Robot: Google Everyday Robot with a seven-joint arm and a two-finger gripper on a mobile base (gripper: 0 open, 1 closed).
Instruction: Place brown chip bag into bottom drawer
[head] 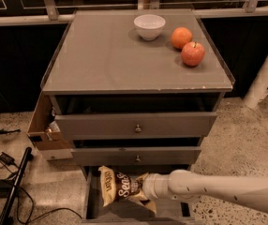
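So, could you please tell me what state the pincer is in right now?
Pincer: closed on the crinkly dark-brown chip bag, over the open grey bottom drawer.

Dim warm light from above brightens the bench (101, 55), the bowl (149, 26) casts a soft shadow, and the end effector (141, 191) sits shaded over the bottom drawer (88, 197).
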